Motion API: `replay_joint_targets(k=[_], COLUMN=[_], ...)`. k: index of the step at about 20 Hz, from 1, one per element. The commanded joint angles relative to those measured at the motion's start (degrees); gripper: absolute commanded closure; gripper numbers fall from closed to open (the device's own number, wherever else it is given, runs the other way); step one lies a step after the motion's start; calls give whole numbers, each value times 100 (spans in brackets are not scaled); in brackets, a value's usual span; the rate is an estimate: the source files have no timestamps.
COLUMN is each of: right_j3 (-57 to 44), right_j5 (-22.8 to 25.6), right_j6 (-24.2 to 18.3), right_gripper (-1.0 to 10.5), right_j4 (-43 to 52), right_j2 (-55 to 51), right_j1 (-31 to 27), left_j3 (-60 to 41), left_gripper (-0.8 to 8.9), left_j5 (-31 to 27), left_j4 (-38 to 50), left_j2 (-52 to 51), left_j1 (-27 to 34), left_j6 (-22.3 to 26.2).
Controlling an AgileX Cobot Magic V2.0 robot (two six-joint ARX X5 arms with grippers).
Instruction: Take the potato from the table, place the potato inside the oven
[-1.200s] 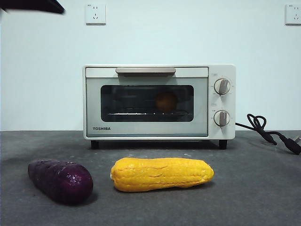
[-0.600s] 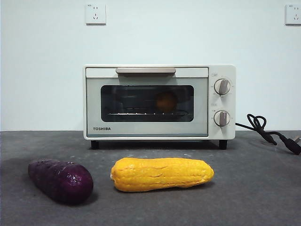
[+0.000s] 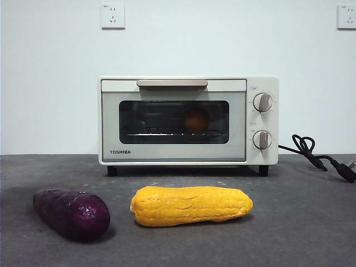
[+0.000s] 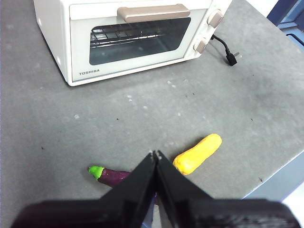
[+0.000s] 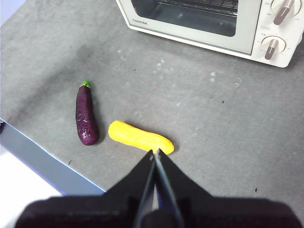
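The cream-white oven stands at the back of the grey table with its door closed. Through the dark glass a rounded tan-brown potato rests on the rack, right of the middle. In the wrist views the glass shows only the rack, and the potato cannot be made out. My left gripper hangs high above the table's front, shut and holding nothing. My right gripper is likewise shut and empty, high over the corn. Neither gripper shows in the front view.
A yellow corn cob and a dark purple eggplant lie on the table in front of the oven. The oven's black cord trails off to the right. The table's front edge runs just beyond the eggplant.
The black arm tip at the front view's top left corner has withdrawn out of view. The oven, potato, corn and eggplant have not moved.
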Motion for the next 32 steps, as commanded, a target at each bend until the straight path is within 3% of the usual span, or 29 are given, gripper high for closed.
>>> replay_joint_targets(k=[1,5,8,11,14,17,19,22,28,32], right_j3=[0,0,0,0,0,0,0,0,0,0], right_j5=[11,11,11,11,11,11,13,11,13,11], right_j6=[-13,-13,-13,-13,-13,-13,-13,-13,-13,-13], right_gripper=[946,946,946,946,946,946,946,946,946,946], right_j4=[24,24,26,24,24,24,24,24,22,13], right_j2=[-9,-11,-9,-11,-9,-11,-11,-9,-9,-11], right_j1=[9,9,9,9,9,9,9,9,9,9], left_j3=[7,7,-11,-173,-1165,-2736,-3576,-4476,-5617,-5687], left_gripper=[818,818,818,818,818,818,818,818,818,818], left_j5=[-9,-11,-573,-1436,-1405,-1740,-1928,-2284,-2269,-2260], left_j4=[15,15,514,1799,3523,5106,5576,5720,5674,4848], left_j2=[-13,74,96,-170,-826,-1709,-2251,-2885,-3582,-3845], left_j1=[-13,-13,-57,101,459,704,761,778,776,776], left_j6=[63,66,802,1458,1510,1508,1508,1497,1119,1086])
